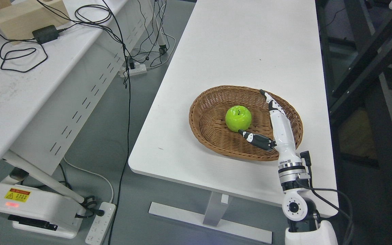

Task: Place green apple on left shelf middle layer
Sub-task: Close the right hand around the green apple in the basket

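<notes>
A green apple (238, 118) lies in the middle of a brown wicker basket (209, 126) on the white table (250, 47). My right hand (255, 117) comes in from the lower right and hangs over the basket's right half, just right of the apple. It is open: the fingers (271, 102) point straight toward the far rim and the thumb (255, 139) reaches left, its tip at the apple's lower right side. It holds nothing. The left arm is out of view. A dark shelf shows at the right edge.
A second white desk (29, 88) stands at the left with a wooden box (26, 17), a black adapter (45, 34) and loose cables. Power strips (100, 223) and a white base unit (26, 211) lie on the floor. A dark frame (362, 68) stands at the right.
</notes>
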